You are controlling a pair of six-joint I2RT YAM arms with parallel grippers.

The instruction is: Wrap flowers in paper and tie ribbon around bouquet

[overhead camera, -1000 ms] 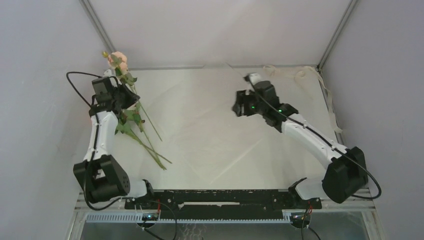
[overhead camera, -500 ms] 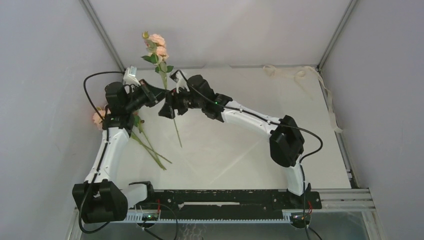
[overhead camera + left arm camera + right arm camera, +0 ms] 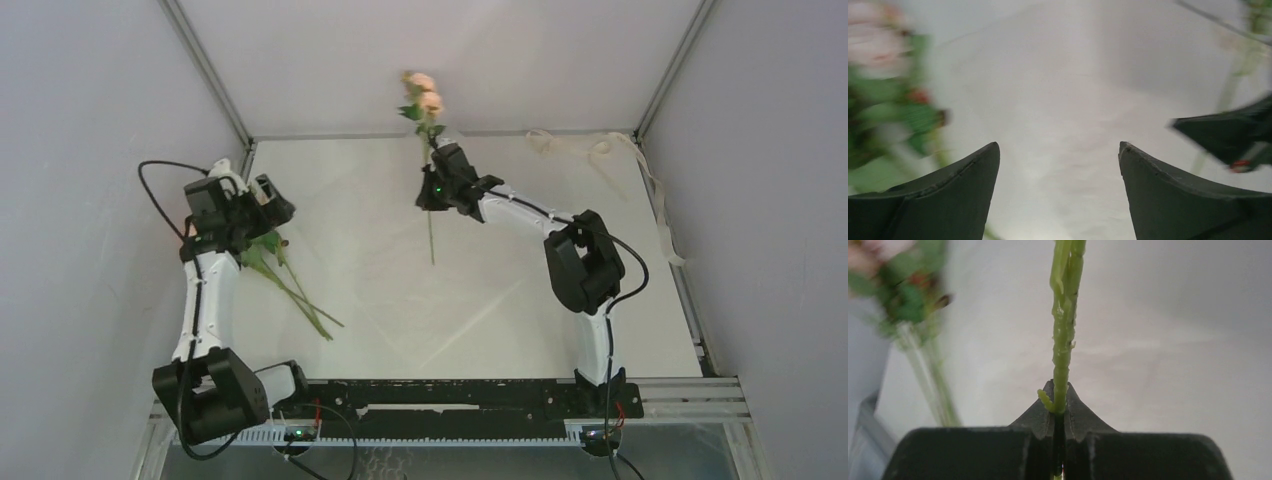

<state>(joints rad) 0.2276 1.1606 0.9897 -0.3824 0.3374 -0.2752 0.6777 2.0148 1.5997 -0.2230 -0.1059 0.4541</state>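
Leafy green flower stems (image 3: 300,295) lie on the large, thin white paper sheet (image 3: 500,300), heads hidden under the left arm (image 3: 205,290); the left gripper (image 3: 268,200) gapes wide, empty. Beyond, the right gripper (image 3: 432,188) is clamped on one long green stem (image 3: 431,235), its pale pink blooms (image 3: 424,92) upright. A narrow cream fabric ribbon (image 3: 600,148) curls at the far right corner.

You are running a robotics lab cell: bare white walls (image 3: 90,120), aluminium corner posts (image 3: 207,70), black arm-mounting rail (image 3: 440,395) along the counter (image 3: 690,385) edge.
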